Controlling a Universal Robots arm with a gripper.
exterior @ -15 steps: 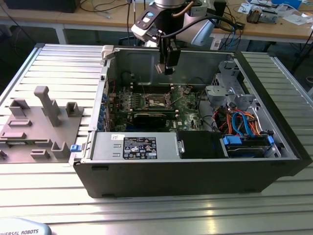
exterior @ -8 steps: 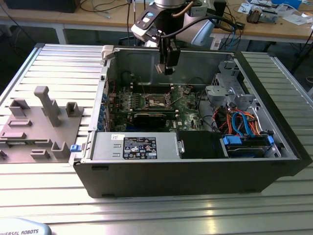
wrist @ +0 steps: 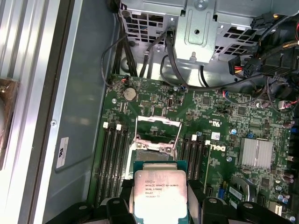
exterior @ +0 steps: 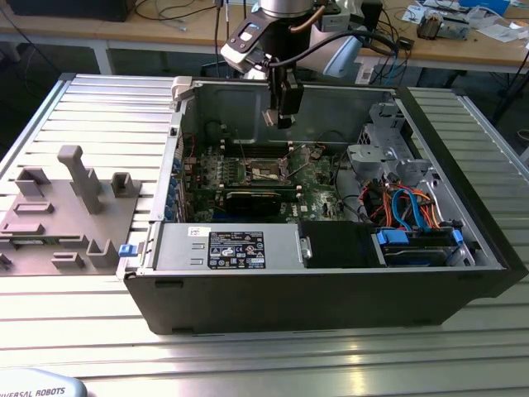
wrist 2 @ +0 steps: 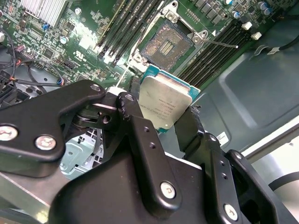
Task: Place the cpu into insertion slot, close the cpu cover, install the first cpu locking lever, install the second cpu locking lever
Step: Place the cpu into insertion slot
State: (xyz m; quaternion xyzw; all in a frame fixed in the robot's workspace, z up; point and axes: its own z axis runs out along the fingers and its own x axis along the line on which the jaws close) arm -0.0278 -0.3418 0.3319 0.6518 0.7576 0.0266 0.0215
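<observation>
- Exterior view: my claw [exterior: 283,116] hangs over the open computer case [exterior: 331,281]. The green motherboard [exterior: 318,178] and its insertion slot [exterior: 266,171] lie below my fingertips, well apart from them. I judge this height is for clearing the case walls.
- Second wrist view: the cpu [wrist 2: 164,103] sits between my fingers [wrist 2: 140,135], silver top showing. My claw is closed to the chip's width and pinches two opposite edges. I judge the edge grip is there to keep the underside untouched. The insertion slot [wrist 2: 167,45] lies beyond my fingertips with its dark centre bare, so the chip is not yet seated.
- First wrist view: the cpu [wrist: 160,191] is at my fingertips, held flat and roughly square to the board. The cpu cover [wrist: 157,120] stands raised just beyond it, which leaves the socket free to receive the chip. Memory slots [wrist: 114,158] run along either side.
</observation>
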